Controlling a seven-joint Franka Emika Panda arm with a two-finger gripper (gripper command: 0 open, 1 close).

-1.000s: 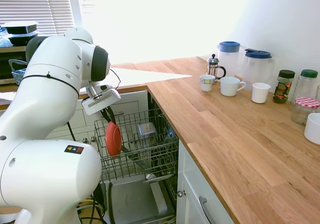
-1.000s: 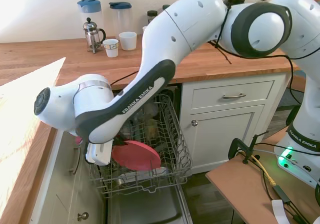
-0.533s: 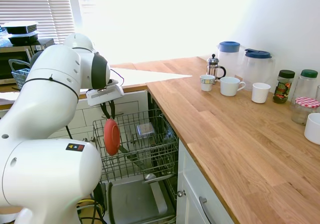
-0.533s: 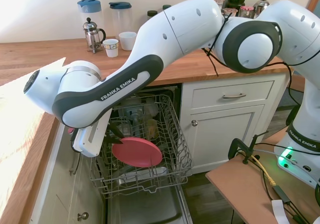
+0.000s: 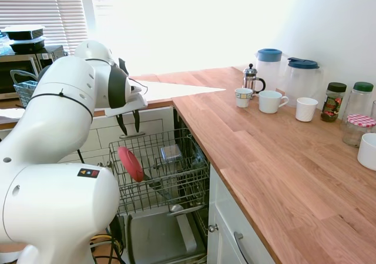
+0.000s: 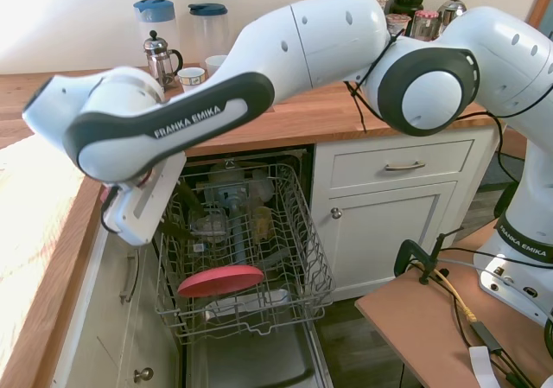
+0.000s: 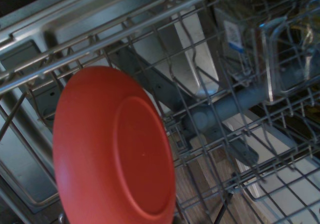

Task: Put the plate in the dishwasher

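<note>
The plate (image 5: pixel 130 163) leans tilted in the front of the dishwasher (image 6: pixel 246 258) rack, underside showing in the wrist view, free of the gripper (image 5: pixel 128 122), which hangs above with jaws apart and empty. A clear container (image 7: pixel 245 44) sits further back in the rack. The arm reads "FRANKA EMIKA". Mugs (image 5: pixel 272 102) stand on the counter (image 5: pixel 282 170).

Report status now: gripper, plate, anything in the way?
Gripper open, above the rack. Plate released, leaning in the dishwasher rack. Nothing blocking.
</note>
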